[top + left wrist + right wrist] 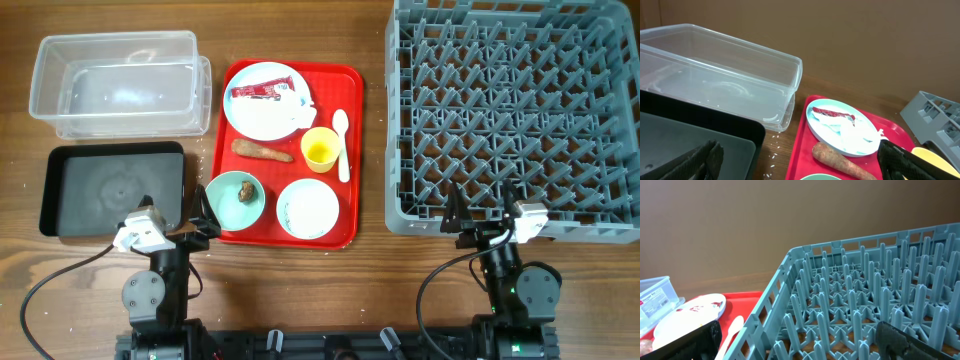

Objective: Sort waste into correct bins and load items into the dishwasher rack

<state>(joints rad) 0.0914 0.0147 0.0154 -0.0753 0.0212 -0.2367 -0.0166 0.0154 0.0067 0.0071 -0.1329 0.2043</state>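
Left gripper [200,222] and right gripper [482,215] are held wide, empty; dishwasher rack [590,228] is set just ahead of the right, presumably for loading.

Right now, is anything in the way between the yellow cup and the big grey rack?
Only the white spoon, lying on the red tray just right of the yellow cup, on the side toward the rack. Past the tray, bare table reaches the rack.

Clear glossy plastic tub [120,82] (smooth) on matt wood-grain table [330,300].
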